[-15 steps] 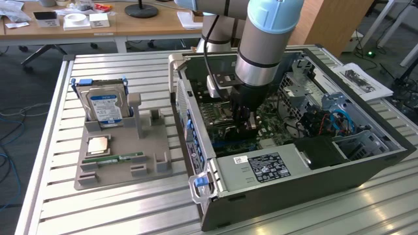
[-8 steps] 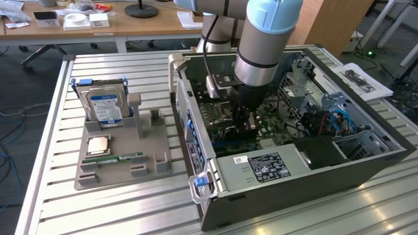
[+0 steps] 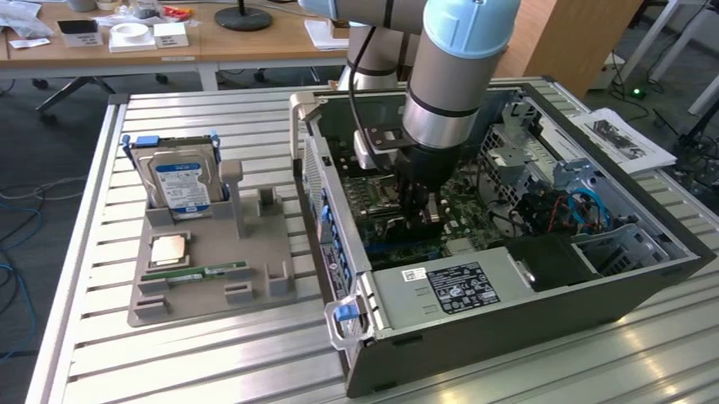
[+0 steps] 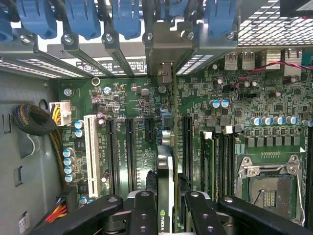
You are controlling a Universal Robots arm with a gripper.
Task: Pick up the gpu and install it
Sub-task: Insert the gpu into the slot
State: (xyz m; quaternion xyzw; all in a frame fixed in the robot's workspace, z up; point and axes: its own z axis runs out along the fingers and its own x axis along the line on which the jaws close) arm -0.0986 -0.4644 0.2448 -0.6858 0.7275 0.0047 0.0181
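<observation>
**Card held over the board inside the open computer**

Nearest the wrist camera: two black metal gripper fingers [image 4: 143,215], closed part way on the thin dark card with a silvery edge, the gpu [image 4: 165,196]. Gripper [image 4: 166,218] holding the card edge-on, with one finger on each flat side. Card standing upright over the big green motherboard [image 4: 244,112], lined up among the long black slots [image 4: 131,154]. Cannot tell whether the bottom edge is touching a slot or just above one. Far end of the card reaching toward the grey metal slot covers [image 4: 117,46] with blue plastic clips [image 4: 126,17] at the back wall of the case.

Beside the slots, a long white slot [image 4: 90,154] and a row of small round blue-topped parts [image 4: 68,161]. Further along the board, a square silver chip socket [image 4: 266,183].

In the exterior view: grey and light-blue robot arm [image 3: 455,76] reaching straight down into the open black computer case [image 3: 517,332] lying on its side on a slatted metal table [image 3: 191,362]. Gripper [image 3: 422,206] low inside the case, just above the board. On the exterior view's left, well apart from the case, a grey plastic holder tray [image 3: 264,290] with a boxy silver hard drive with a blue and white label [image 3: 180,181] standing in it, and a narrow green memory stick [image 3: 208,273] lying flat near its front.
</observation>
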